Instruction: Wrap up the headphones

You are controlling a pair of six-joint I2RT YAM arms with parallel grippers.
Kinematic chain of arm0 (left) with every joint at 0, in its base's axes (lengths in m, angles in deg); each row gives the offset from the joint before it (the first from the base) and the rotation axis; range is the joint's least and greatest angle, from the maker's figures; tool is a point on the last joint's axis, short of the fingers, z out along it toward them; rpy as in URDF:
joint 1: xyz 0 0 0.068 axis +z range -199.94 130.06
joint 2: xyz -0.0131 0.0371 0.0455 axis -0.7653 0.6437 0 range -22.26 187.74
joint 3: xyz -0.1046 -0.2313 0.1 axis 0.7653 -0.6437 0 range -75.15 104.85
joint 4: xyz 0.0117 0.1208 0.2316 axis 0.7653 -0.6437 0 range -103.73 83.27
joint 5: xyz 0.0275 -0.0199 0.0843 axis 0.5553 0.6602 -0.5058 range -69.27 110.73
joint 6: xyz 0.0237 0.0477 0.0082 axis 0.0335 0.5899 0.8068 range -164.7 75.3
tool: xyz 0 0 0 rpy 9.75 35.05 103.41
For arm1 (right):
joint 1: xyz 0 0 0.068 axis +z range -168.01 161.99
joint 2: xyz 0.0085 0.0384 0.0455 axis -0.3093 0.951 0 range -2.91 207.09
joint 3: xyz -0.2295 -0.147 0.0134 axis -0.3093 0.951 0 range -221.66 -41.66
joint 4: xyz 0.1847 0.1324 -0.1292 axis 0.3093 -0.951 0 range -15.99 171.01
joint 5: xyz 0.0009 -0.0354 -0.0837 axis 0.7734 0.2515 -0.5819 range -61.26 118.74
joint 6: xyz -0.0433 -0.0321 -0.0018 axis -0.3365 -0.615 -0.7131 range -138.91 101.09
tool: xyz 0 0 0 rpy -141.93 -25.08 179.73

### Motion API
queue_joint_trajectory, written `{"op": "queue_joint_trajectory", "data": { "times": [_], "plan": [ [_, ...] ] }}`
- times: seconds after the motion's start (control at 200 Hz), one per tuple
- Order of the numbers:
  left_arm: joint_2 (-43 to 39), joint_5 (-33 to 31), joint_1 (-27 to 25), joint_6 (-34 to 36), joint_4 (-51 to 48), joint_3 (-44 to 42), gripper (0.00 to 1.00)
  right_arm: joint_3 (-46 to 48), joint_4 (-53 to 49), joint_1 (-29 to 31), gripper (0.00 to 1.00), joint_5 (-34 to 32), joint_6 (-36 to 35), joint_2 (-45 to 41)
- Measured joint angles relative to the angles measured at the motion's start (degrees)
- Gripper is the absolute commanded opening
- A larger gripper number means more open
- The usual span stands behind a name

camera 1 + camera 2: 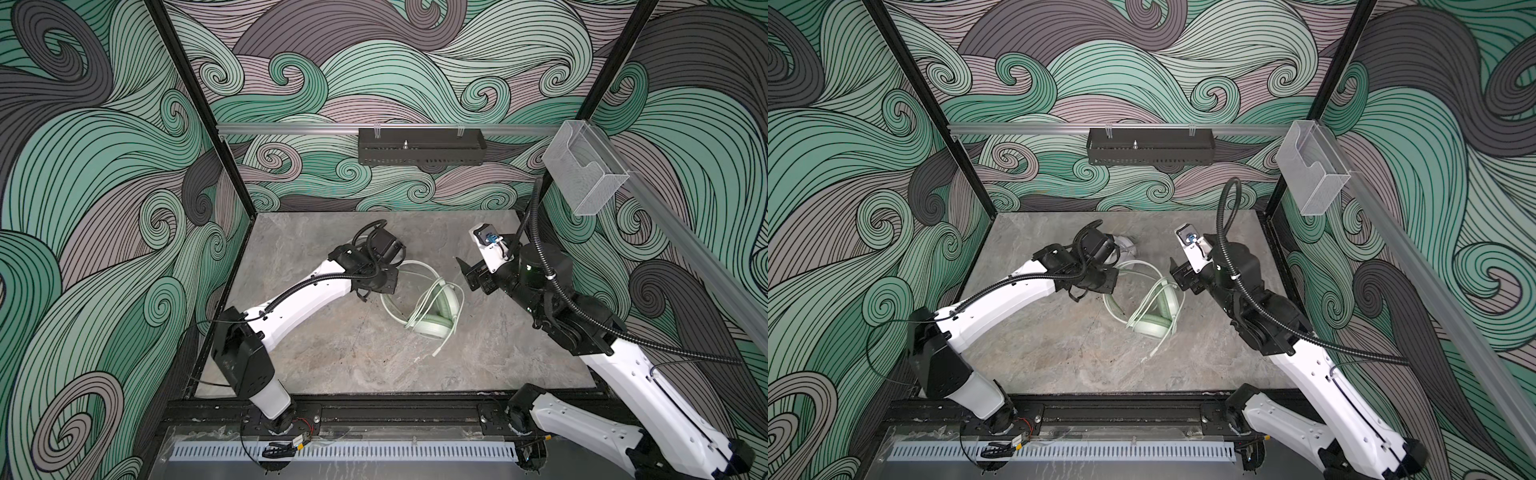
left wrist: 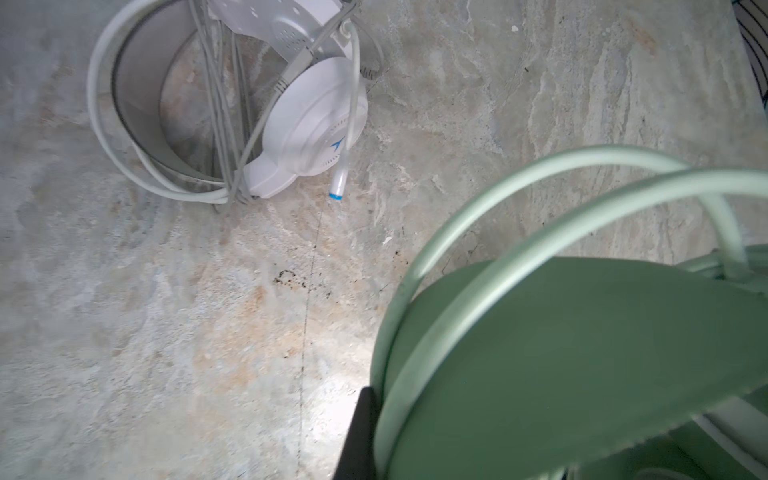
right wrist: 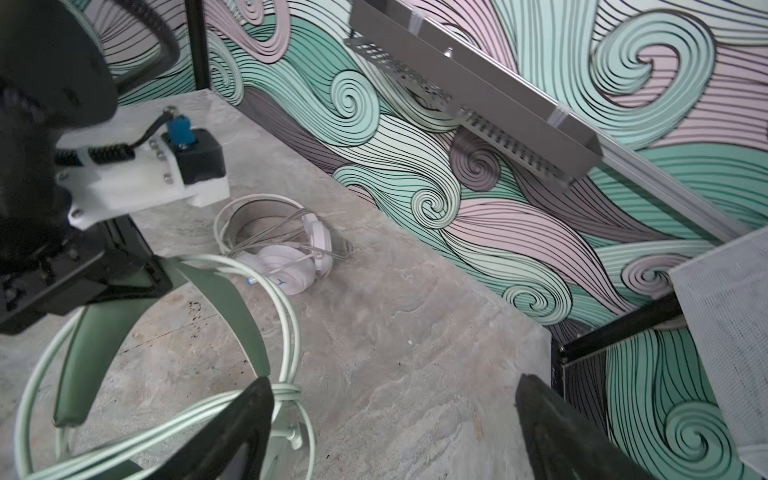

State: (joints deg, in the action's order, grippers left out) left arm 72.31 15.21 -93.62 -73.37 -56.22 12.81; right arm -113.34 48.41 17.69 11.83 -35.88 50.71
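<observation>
Mint headphones (image 1: 432, 327) clamped in left end effector (image 1: 387, 286), beside right end effector (image 1: 468, 276).

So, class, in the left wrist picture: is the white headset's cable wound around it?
Yes, the cable crosses the white headset in several turns, its strands bunched beside the earcup.

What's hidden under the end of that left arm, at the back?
A white headset. In a top view only one earcup peeks out; the left arm covers the rest. The wrist views show its cable wound across the headband.
</observation>
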Motion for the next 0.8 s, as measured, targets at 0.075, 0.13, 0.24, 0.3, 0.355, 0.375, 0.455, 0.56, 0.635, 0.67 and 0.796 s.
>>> {"op": "queue_joint_trajectory", "data": {
  "times": [0.075,0.13,0.24,0.3,0.355,0.375,0.455,0.56,0.635,0.67,0.796],
  "plan": [
    [4.1,0.3,0.0,-2.6,1.0,3.5,0.00,0.0,-0.5,-1.7,1.00,-1.3,1.7,-0.6],
    [6.9,0.4,0.0,-4.4,1.5,6.6,0.00,0.1,-0.9,-2.7,0.99,-2.3,3.1,-1.2],
    [12.5,0.5,0.0,-7.8,2.1,13.6,0.00,0.2,-1.2,-3.9,1.00,-3.4,5.4,-2.3],
    [15.3,0.5,0.0,-9.0,2.4,17.4,0.00,0.2,-1.2,-4.1,1.00,-3.7,6.3,-2.9],
    [17.4,0.5,0.0,-9.8,2.4,20.4,0.00,0.5,-1.1,-4.2,1.00,-3.9,6.9,-3.4],
    [18.0,0.4,0.0,-10.1,2.5,21.3,0.00,0.6,-1.2,-4.2,1.00,-4.0,7.0,-3.5],
    [20.5,0.3,0.0,-11.5,3.3,24.4,0.00,1.0,-1.3,-4.4,1.00,-4.4,7.6,-4.0],
    [24.4,-0.1,0.0,-14.5,4.1,28.3,0.00,1.1,-1.5,-4.5,1.00,-5.4,8.3,-4.3],
    [28.4,-0.5,-0.2,-16.6,4.2,32.3,0.00,1.1,-1.6,-4.5,1.00,-6.2,8.7,-4.6],
    [30.6,-0.8,-0.3,-17.5,4.1,34.5,0.00,1.2,-1.5,-4.5,1.00,-6.6,8.9,-4.9],
    [39.1,-1.5,-0.9,-20.2,3.0,43.9,0.00,2.0,-1.5,-4.5,0.99,-7.3,9.5,-6.4]
  ]
}}
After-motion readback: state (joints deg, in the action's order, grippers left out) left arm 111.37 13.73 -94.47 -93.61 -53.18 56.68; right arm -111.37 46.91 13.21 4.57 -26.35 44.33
